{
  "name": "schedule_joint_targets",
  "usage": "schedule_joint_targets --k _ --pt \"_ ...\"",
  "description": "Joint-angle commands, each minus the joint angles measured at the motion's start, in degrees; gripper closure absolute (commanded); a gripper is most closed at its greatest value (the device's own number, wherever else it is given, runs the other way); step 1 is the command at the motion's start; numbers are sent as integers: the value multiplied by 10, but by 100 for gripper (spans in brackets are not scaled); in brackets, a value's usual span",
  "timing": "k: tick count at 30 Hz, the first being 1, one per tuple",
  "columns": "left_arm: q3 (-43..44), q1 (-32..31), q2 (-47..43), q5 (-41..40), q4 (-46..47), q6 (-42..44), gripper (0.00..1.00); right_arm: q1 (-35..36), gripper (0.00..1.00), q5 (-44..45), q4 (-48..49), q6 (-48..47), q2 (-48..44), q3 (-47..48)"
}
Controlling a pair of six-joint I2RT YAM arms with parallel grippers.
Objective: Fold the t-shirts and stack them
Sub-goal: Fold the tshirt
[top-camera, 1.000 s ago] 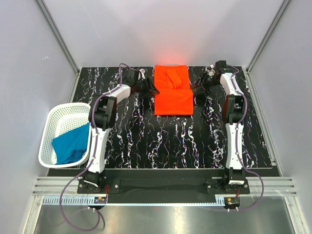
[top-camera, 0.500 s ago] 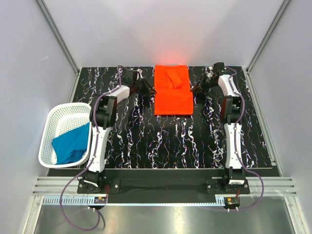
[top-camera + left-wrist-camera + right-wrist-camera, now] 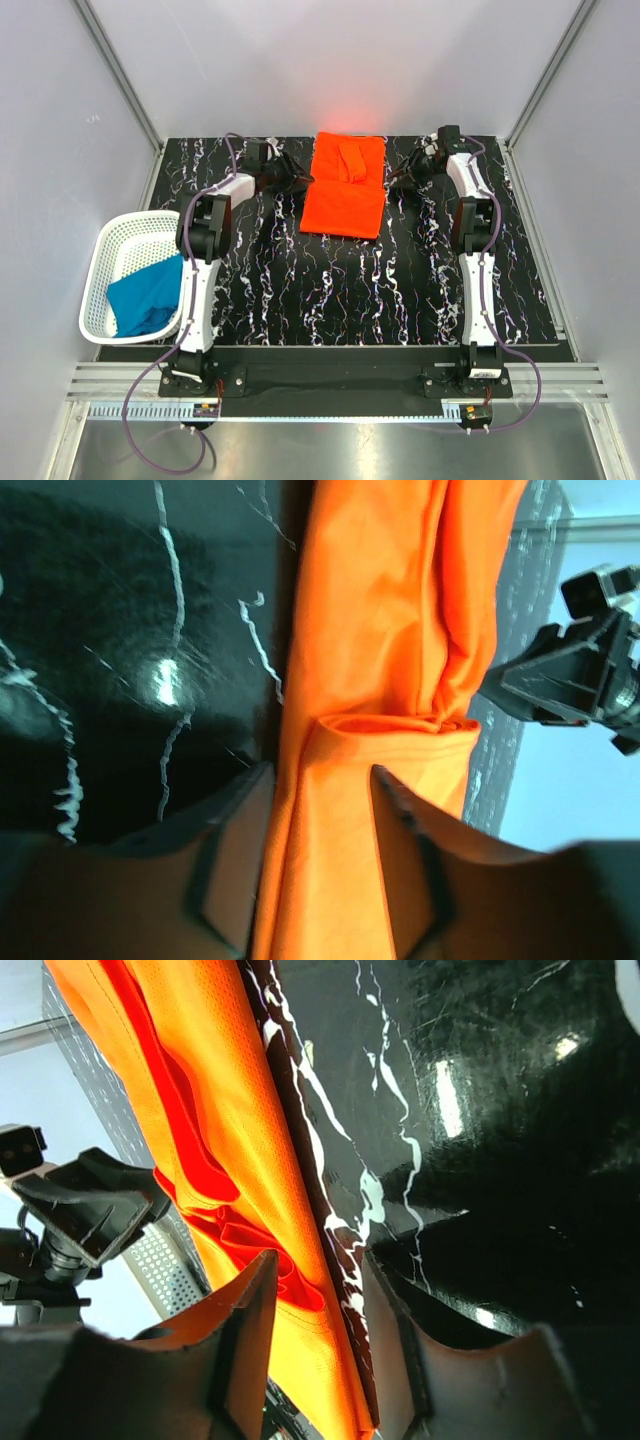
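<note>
The orange-red t-shirt lies folded into a narrow panel at the back of the table, slightly askew, with a sleeve fold on top. My left gripper is at its left edge. In the left wrist view its jaws stand apart with the orange cloth lying between them. My right gripper is at the shirt's right edge. In the right wrist view it is open, straddling the cloth's edge and a strip of bare table. The teal t-shirt lies crumpled in the basket.
A white mesh basket stands at the table's left edge beside the left arm. The black marbled tabletop reaches to grey walls at the back and sides. The other arm's gripper shows across the shirt in each wrist view.
The orange shirt's near end has swung to the left, so it now lies askew. The left gripper has moved a little left and toward the back; the right has barely moved.
</note>
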Motion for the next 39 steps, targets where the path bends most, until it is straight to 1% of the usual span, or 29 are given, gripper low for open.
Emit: schedule_joint_targets --k 1,3,4,6,9,10,11,13,16,17,19,21,22,23,24,26,32,36,39 --pt "-29 2 -54 10 -26 32 46 0 52 10 -6 7 -49 -15" --pt "-38 1 -91 3 -49 50 44 -1 50 16 -36 -7 -67 -17" --pt "-56 2 -104 3 -61 66 44 -1 50 26 -47 -18 -75 -18" --pt "-83 1 -134 7 -61 74 45 1 51 30 -64 -20 -100 -30" --pt "-143 -5 -189 12 -59 89 54 4 51 46 -72 -26 -144 -60" --pt "-158 -11 -212 14 -58 91 59 4 51 49 -73 -29 -156 -74" --pt "-184 -13 -222 15 -57 93 63 19 51 52 -74 -32 -166 -82" --pt "-207 -24 -240 19 -53 91 69 23 54 54 -78 -31 -195 -106" --pt "-249 -39 -271 19 -37 82 73 50 56 43 -77 -30 -224 -134" --pt "-263 -41 -276 21 -34 77 73 71 57 37 -76 -32 -226 -139" --pt "-279 -47 -269 41 -22 56 74 96 59 12 -77 -33 -225 -147" --pt "-293 -47 -258 60 -11 32 77 131 64 -5 -76 -34 -211 -146" --pt "-312 -46 -254 65 1 26 79 141 71 -11 -77 -34 -205 -144" --pt "-319 -45 -250 68 7 21 81 152 73 -20 -77 -34 -191 -141" --pt "-325 -43 -242 69 8 20 82 169 74 -47 -78 -35 -182 -136" --pt "-338 -40 -236 65 6 23 82 181 78 -64 -80 -36 -168 -137" --pt "-364 -34 -218 62 8 18 83 190 79 -49 -79 -69 -175 -218" --pt "-391 -35 -209 67 27 -2 83 189 80 -20 -76 -94 -181 -291" --pt "-409 -36 -211 65 28 1 84 185 80 -2 -66 -107 -189 -333"
